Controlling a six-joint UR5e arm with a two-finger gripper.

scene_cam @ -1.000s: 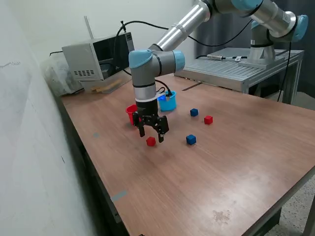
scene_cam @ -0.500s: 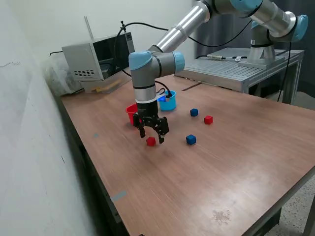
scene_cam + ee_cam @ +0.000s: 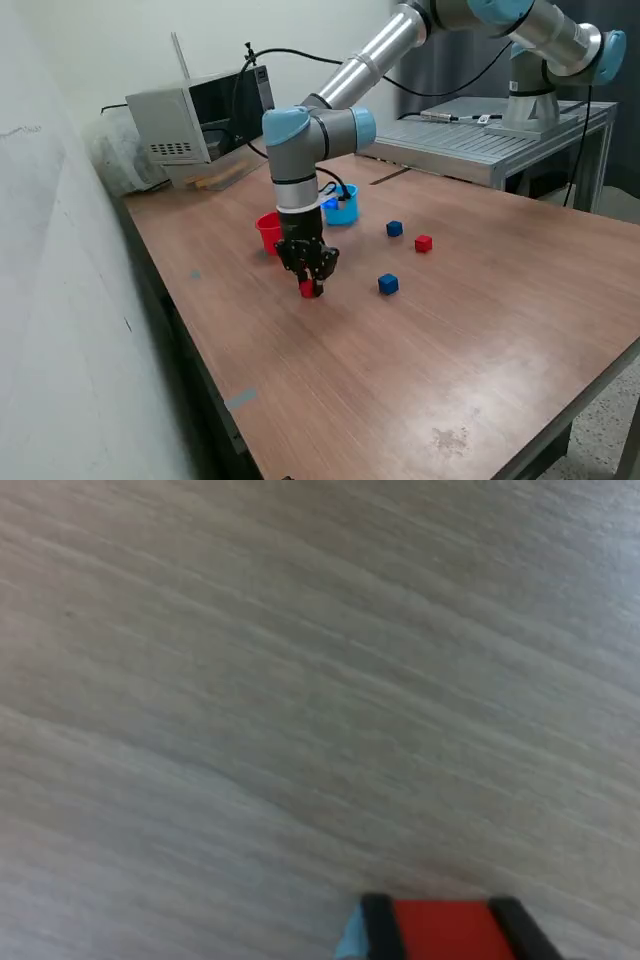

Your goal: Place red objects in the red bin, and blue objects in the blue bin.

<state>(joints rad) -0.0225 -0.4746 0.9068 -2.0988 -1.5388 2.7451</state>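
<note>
My gripper [image 3: 310,287] points straight down at the table and is shut on a small red cube [image 3: 309,289]. In the wrist view that red cube [image 3: 442,932] sits tight between my two dark fingers [image 3: 378,928], close over blurred wood grain. A second red cube [image 3: 423,243] lies further toward the exterior view's right, near one dark blue cube [image 3: 394,229]. Another dark blue cube [image 3: 388,284] rests right of my gripper. The red bin [image 3: 267,230] stands just behind my gripper, partly hidden by the arm. The blue bin [image 3: 343,207] stands behind it, with a cable passing in front of it.
A grey microwave-like box [image 3: 195,116] and a plastic bag [image 3: 120,150] sit at the table's far corner. A metal bench [image 3: 480,140] with the arm's base stands behind. A white wall [image 3: 60,300] borders the table on the exterior view's left.
The gripper dropped lower over the red cube and its fingers went from spread open to shut around it. The other cubes and both bins did not move.
</note>
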